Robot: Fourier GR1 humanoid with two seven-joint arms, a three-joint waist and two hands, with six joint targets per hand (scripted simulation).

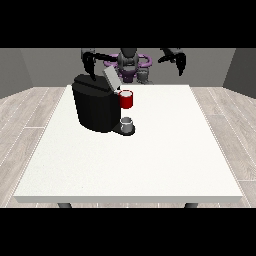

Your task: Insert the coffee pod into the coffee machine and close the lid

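Observation:
A black coffee machine [95,107] stands on the left part of the white table [150,160]. Its grey lid [111,78] is tilted up and open. A red pod holder [126,99] sticks out at the machine's front right, with a pale pod in its top. A small grey cup [127,124] sits on the machine's base below it. The hand at the view's left [90,62] hangs above the machine's back, fingers pointing down and holding nothing. The hand at the view's right [177,58] is raised over the table's far edge, its fingers relaxed and holding nothing.
The robot's torso [130,62] stands behind the table's far edge. A wooden floor surrounds the table. The table's front and right edges lie well away from the machine.

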